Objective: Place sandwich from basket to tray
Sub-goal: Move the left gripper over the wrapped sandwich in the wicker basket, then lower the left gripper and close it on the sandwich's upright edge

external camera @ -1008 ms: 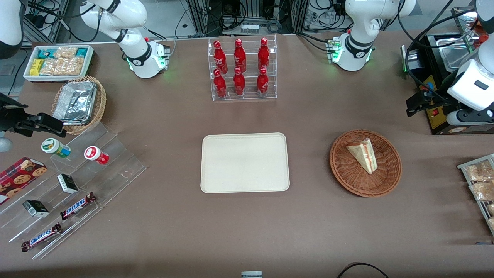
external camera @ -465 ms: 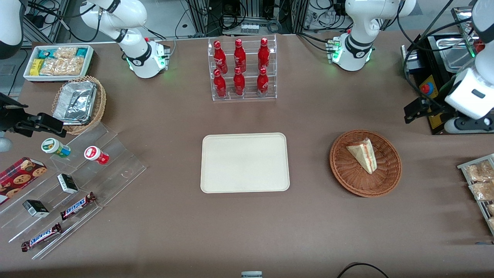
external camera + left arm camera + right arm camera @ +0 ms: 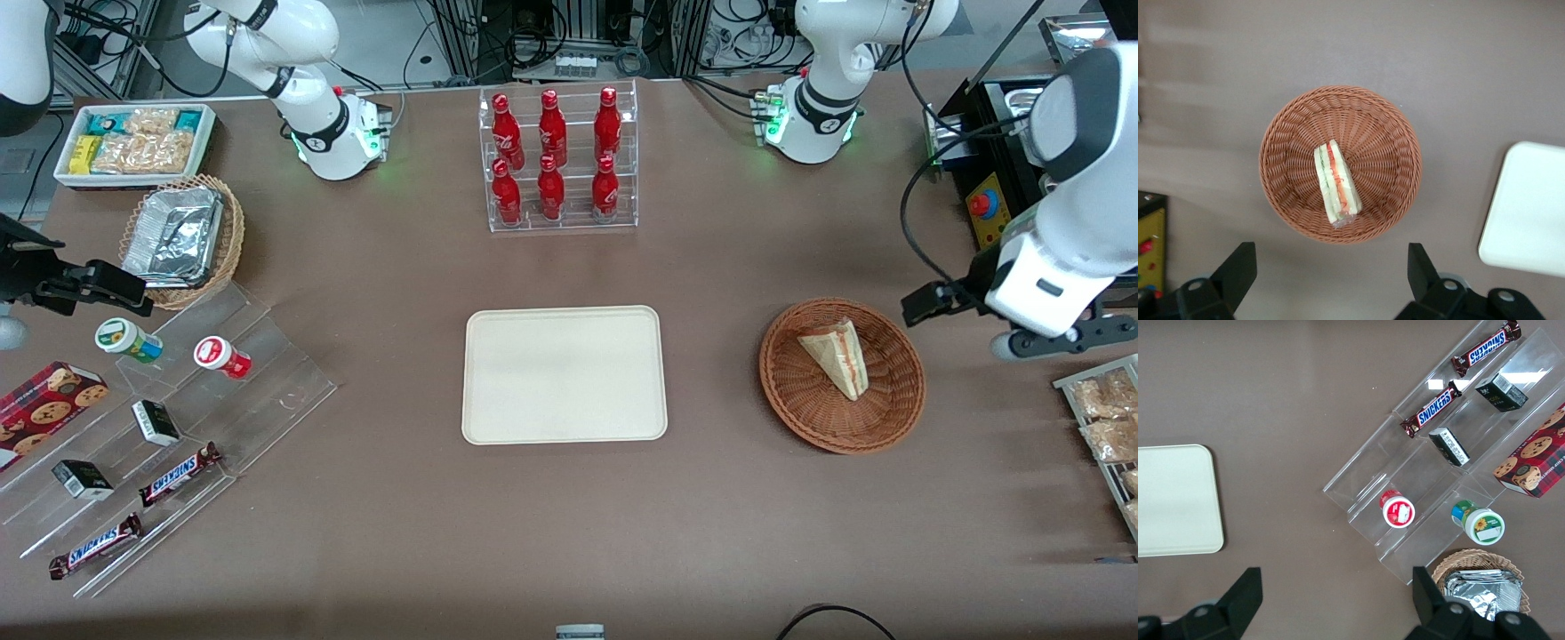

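The sandwich (image 3: 836, 356) lies in the reddish-brown basket (image 3: 800, 418), its red and green filling edge showing in the left wrist view (image 3: 1335, 183). The cream tray (image 3: 564, 373) lies flat at the table's middle, beside the basket toward the parked arm's end. My left gripper (image 3: 1040, 338) hangs above the table just off the basket's rim, toward the working arm's end. In the left wrist view the gripper (image 3: 1331, 280) is open and empty, with the basket (image 3: 1391, 133) and a corner of the tray (image 3: 1528, 207) in sight.
A clear rack of red bottles (image 3: 558, 160) stands farther from the front camera than the tray. A black box with a red button (image 3: 987, 209) and a wire rack of snack packs (image 3: 1107, 418) sit at the working arm's end. A tan foil basket (image 3: 182, 236) sits at the parked arm's end.
My left arm has swung down from near the black box toward the basket, nearer the front camera. The sandwich, basket and tray have not moved.
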